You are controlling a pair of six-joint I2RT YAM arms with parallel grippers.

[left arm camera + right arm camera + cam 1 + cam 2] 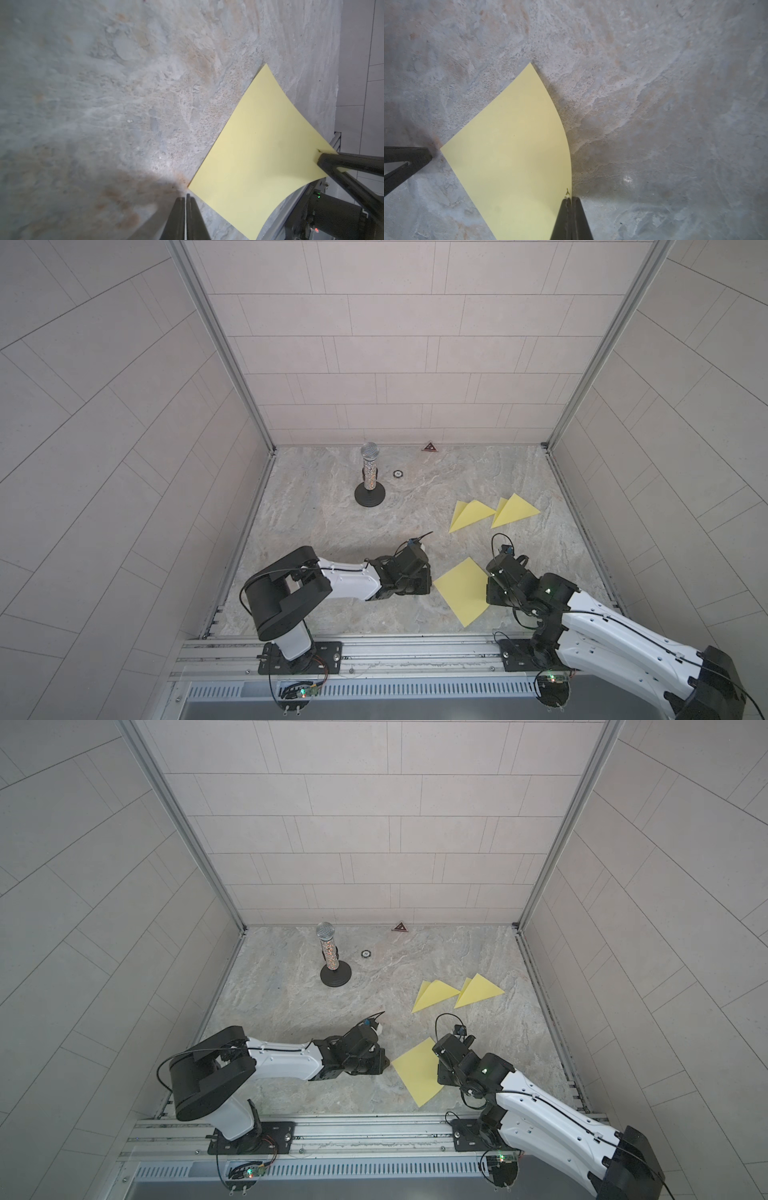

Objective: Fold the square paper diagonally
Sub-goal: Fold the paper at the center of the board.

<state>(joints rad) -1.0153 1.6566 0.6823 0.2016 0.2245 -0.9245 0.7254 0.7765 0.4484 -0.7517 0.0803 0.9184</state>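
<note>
The square paper (461,593) (417,1073) is pale yellow and lies near the table's front edge, standing on one corner like a diamond. My right gripper (570,198) is shut on its right corner. That corner is raised, so the sheet (512,155) curves up from the table. My left gripper (185,197) is shut, with only a hairline slit between its fingers and nothing in it. Its tips rest on the table just short of the paper's (259,155) left corner. In both top views the wrists hide the fingertips.
Two folded yellow triangles (471,514) (515,510) lie behind the paper to the right. A microphone on a round black stand (369,472) is at the back left, with a small round disc (397,473) beside it. A dark triangular marker (429,447) sits by the back wall.
</note>
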